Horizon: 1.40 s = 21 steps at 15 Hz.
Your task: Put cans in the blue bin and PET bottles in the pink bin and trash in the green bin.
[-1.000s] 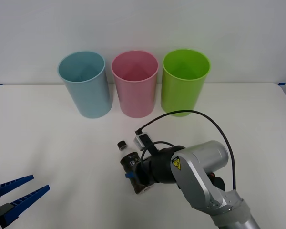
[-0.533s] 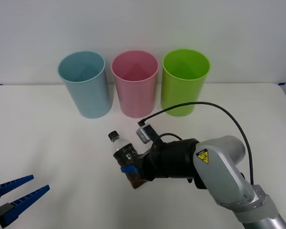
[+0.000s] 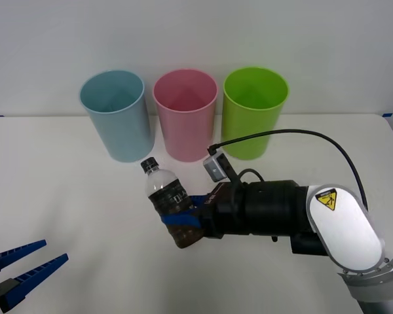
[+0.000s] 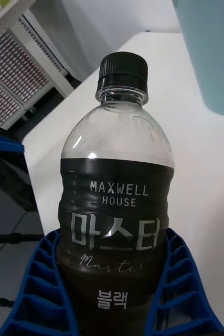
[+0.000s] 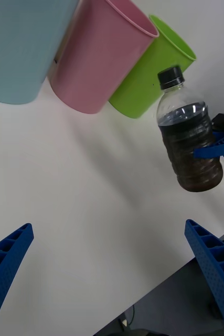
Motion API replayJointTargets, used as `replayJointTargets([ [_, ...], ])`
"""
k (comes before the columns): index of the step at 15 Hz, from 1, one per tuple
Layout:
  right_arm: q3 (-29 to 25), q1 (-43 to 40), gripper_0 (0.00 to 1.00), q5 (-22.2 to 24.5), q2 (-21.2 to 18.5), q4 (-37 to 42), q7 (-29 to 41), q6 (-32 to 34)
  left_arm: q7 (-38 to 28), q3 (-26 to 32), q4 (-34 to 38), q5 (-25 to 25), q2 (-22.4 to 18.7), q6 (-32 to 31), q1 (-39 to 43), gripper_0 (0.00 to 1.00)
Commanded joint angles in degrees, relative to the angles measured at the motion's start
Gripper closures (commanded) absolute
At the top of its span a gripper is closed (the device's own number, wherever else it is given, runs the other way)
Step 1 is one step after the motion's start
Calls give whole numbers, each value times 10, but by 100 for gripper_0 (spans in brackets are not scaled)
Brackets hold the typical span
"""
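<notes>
While your right tool (image 3: 183, 226) clamps the PET bottle (image 3: 168, 203) above the tabletop (image 3: 65, 196), it tilts toward the blue bin. Your left tool (image 3: 23, 268) sits spread wide at the near-left corner

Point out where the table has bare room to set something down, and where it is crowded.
Bare table lies between the blue bin and the open left gripper, and right of the green bin. Crowded: blue, pink bin and green stand close together; before them the right gripper holds the PET bottle.
</notes>
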<state>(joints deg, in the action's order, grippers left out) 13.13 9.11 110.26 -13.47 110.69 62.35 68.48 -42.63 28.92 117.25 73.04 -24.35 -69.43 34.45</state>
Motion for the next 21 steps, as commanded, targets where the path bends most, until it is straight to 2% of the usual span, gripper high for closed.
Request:
replayJointTargets([
  [1, -13, -6, 100, -61, -9, 16, -12, 0, 0, 0, 0, 0, 0, 0, 0, 0],
  [4, -30, -6, 100, -136, -31, 38, -15, 0, 0, 0, 0, 0, 0, 0, 0, 0],
  [7, -55, -6, 100, -196, -34, 55, -19, 0, 0, 0, 0, 0, 0, 0, 0, 0],
  [10, -74, -6, 100, -237, -33, 81, -24, -9, 0, 0, 0, 0, 0, 0, 0, 0],
  [16, -66, 26, 100, -236, -14, 117, -14, -84, 0, 0, 0, 0, 0, 0, 0, 0],
  [18, -65, 48, 100, -219, -14, 117, -14, -115, 0, 0, 0, 0, 0, 0, 0, 0],
  [21, -62, 70, 100, -162, -14, 117, -7, -174, 0, 0, 0, 0, 0, 0, 0, 0],
])
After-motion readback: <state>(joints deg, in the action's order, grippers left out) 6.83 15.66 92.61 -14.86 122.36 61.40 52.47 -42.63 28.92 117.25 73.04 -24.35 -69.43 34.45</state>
